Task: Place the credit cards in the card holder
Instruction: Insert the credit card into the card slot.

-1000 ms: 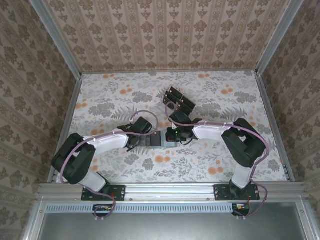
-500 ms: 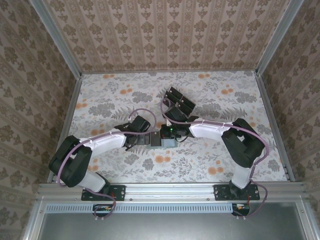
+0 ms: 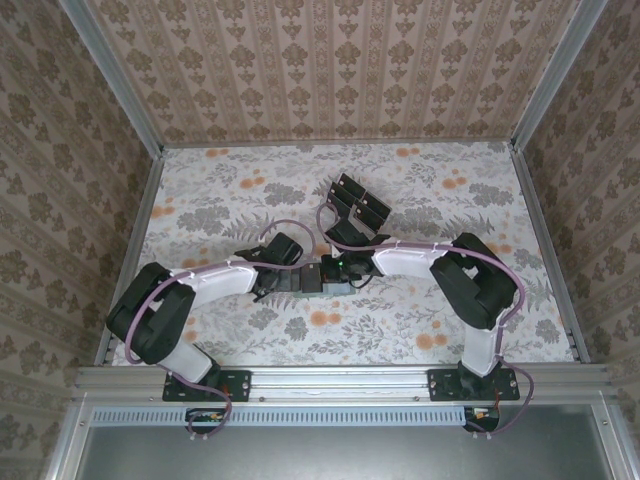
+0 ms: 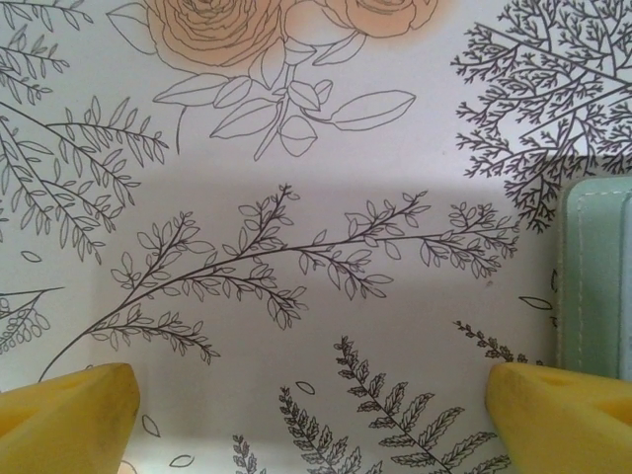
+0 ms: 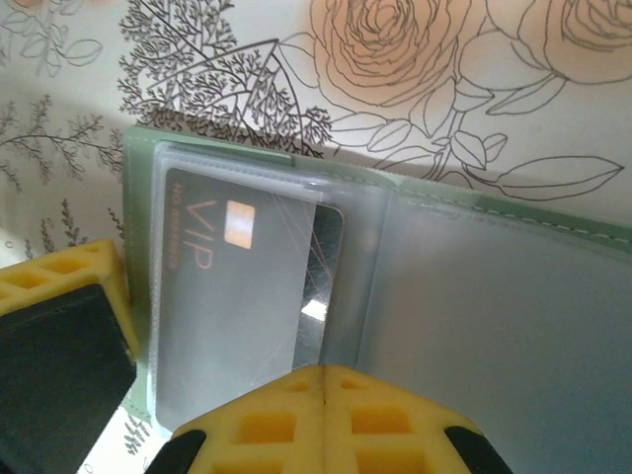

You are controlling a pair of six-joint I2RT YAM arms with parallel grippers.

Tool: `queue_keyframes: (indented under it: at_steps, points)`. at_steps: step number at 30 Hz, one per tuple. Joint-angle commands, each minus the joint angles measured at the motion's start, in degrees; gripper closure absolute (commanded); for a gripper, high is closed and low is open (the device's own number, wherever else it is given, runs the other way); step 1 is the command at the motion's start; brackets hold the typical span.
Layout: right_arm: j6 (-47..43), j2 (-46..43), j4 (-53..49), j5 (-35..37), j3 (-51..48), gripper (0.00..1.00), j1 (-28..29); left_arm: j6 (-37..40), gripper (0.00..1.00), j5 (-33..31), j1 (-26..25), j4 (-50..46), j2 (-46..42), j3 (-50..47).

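The card holder (image 5: 513, 296) lies open on the flowered table, pale green with clear sleeves. One black credit card (image 5: 237, 296) marked VIP sits mostly inside the left sleeve, its right edge (image 5: 331, 276) still showing. My right gripper (image 5: 324, 373) is shut, and its joined yellow tips rest on the holder at that card's near edge. My left gripper (image 4: 311, 415) hovers open over bare table, with the card holder's edge (image 4: 597, 276) just beside its right fingertip (image 4: 558, 405). From above, both grippers (image 3: 287, 281) (image 3: 336, 269) meet at the card holder (image 3: 310, 283).
More black credit cards (image 3: 358, 201) lie grouped at the back centre of the table. The left gripper's yellow and black finger (image 5: 59, 316) stands against the holder's left side. Patterned walls enclose the table on three sides.
My right gripper has slid left, toward the left gripper, along the card holder. The left arm has barely shifted.
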Motion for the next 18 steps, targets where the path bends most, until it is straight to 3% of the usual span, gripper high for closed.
queue_keyframes:
  at_steps: [1, 18]
  points:
    - [0.2, 1.2, 0.3, 0.3, 0.2, 1.0, 0.3, 0.9, 0.0, 0.4, 0.6, 0.7, 0.9, -0.9]
    - [2.0, 2.6, 3.7, -4.4, 1.5, 1.0, 1.0, 0.6, 0.0, 1.1, 0.3, 1.5, 2.3, -0.9]
